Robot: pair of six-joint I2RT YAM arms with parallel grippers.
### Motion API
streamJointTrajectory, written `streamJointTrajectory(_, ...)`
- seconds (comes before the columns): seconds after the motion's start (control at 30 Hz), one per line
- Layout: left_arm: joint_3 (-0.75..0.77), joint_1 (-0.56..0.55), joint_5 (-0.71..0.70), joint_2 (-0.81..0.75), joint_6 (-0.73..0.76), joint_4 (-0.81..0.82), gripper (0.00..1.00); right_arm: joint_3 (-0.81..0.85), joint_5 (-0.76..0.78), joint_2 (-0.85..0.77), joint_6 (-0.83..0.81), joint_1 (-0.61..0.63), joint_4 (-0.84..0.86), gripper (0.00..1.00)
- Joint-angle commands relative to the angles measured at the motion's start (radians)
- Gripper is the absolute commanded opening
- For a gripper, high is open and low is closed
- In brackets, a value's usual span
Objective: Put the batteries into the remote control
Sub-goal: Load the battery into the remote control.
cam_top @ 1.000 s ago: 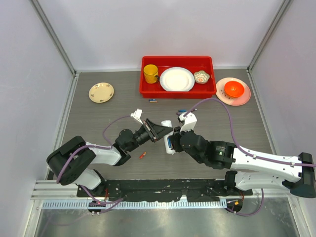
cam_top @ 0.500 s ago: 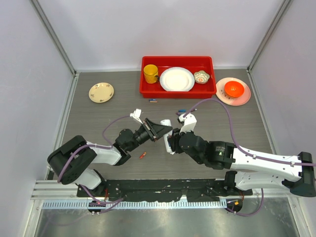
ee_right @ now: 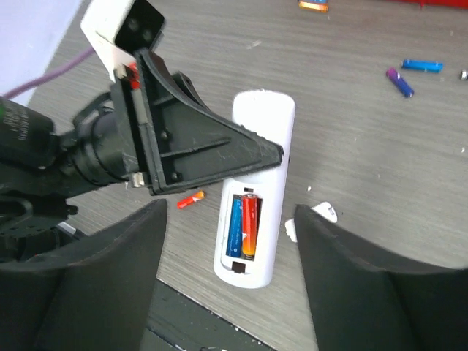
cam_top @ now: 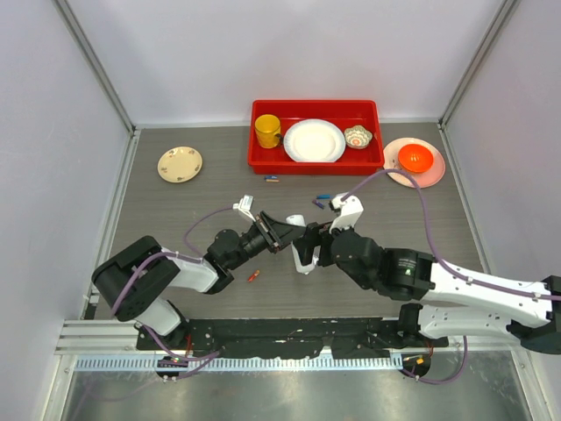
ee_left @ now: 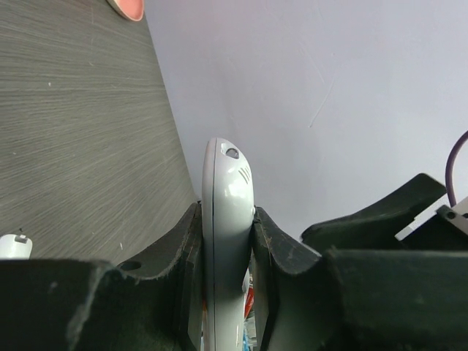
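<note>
We count one remote, held back up in the middle of the table. Its open slot holds two batteries side by side, a blue one and a red-orange one. Six more batteries lie loose. A red-orange one lies just left of the remote. A blue one, a purple one and one more lie beyond it. A blue one and an orange one lie near the red tray. A small white cover lies just right of the remote's near end.

The left gripper is clamped hard on the remote's front and back. The right gripper hangs above the slot with its fingers spread wide, holding nothing.

The tray holds one yellow cup, one white plate and one small bowl. The remote's near end is close to the table's near edge. Bare table lies to the left, up to a cream plate.
</note>
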Motion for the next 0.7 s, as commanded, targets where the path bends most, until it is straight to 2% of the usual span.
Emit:
streamJointTrajectory(0.0, 0.017, 0.006, 0.003, 0.01, 0.001, 0.271, 0.0, -0.026, 0.037, -0.111, 0.069, -0.003, 0.103, 0.81)
streamJointTrajectory(0.13, 0.014, 0.006, -0.006, -0.015, 0.024, 0.271, 0.0, -0.13, -0.016, -0.207, 0.132, -0.028, 0.204, 0.88)
streamJointTrajectory(0.27, 0.017, 0.004, -0.026, -0.038, 0.041, 0.271, 0.0, -0.132, -0.234, -0.194, 0.174, -0.147, 0.173, 0.9)
streamJointTrajectory(0.3, 0.022, 0.004, -0.031, -0.045, 0.044, 0.271, 0.0, -0.146, -0.36, -0.177, 0.184, -0.226, 0.181, 0.9)
streamJointTrajectory(0.4, 0.031, 0.004, -0.032, -0.055, 0.045, 0.271, 0.0, -0.202, -0.54, -0.175, 0.243, -0.313, 0.247, 0.9)
streamJointTrajectory(0.47, 0.031, 0.006, -0.032, -0.067, 0.047, 0.271, 0.0, -0.235, -0.598, -0.184, 0.273, -0.368, 0.291, 0.9)
streamJointTrajectory(0.5, 0.031, 0.004, -0.034, -0.07, 0.047, 0.271, 0.0, -0.253, -0.677, -0.18, 0.281, -0.385, 0.326, 0.9)
streamJointTrajectory(0.67, 0.03, 0.004, -0.032, -0.085, 0.047, 0.271, 0.0, -0.287, -0.805, -0.16, 0.332, -0.475, 0.403, 0.9)
